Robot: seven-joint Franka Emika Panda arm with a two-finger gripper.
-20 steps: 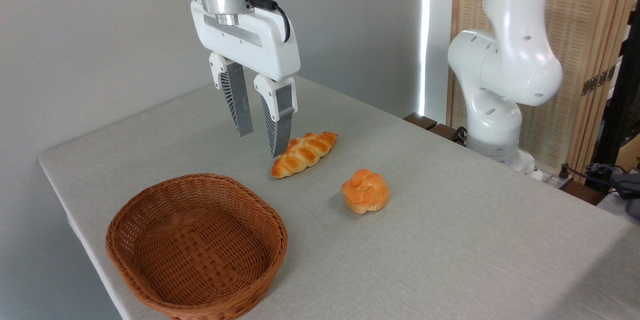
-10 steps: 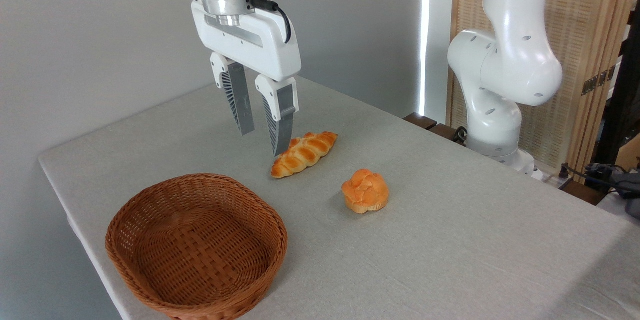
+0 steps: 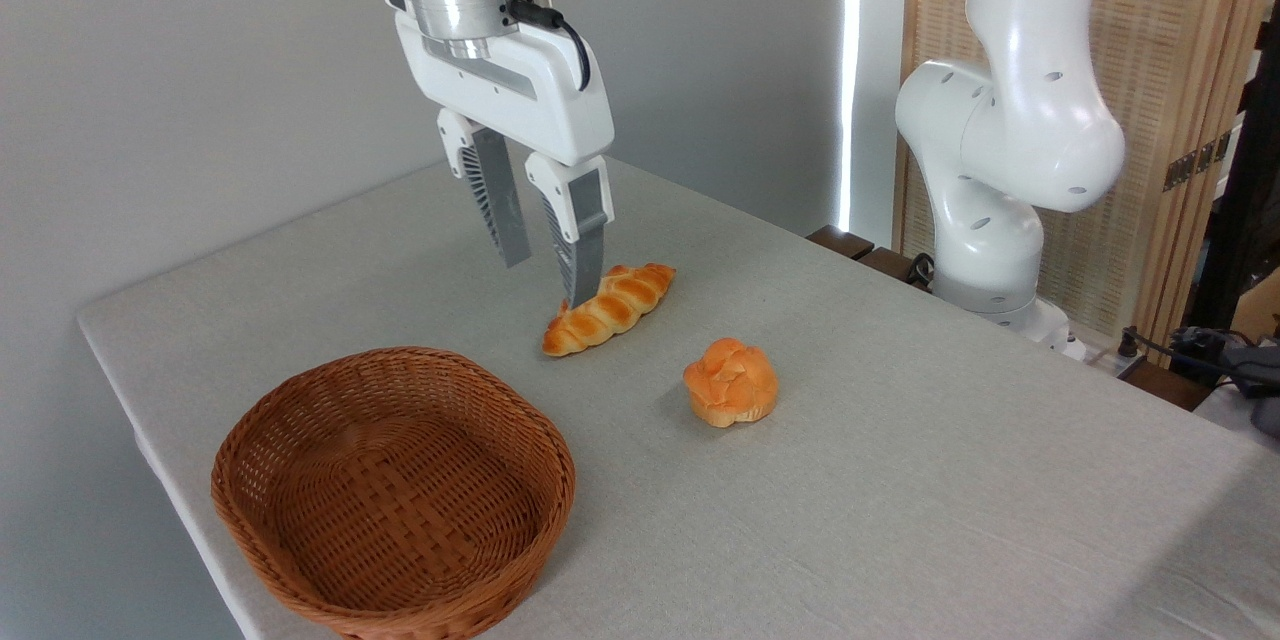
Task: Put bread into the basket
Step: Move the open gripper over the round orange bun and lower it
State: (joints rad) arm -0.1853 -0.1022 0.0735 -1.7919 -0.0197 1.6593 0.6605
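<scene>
The gripper (image 3: 548, 283) hangs with its 2 fingers parted and nothing between them, above and left of the braided loaf (image 3: 609, 307). The bread (image 3: 731, 382) lies right of the loaf, the basket (image 3: 392, 492) left and nearer.

Orange knotted bun (image 3: 731, 382) on table; wicker basket (image 3: 392, 495) apart.
</scene>
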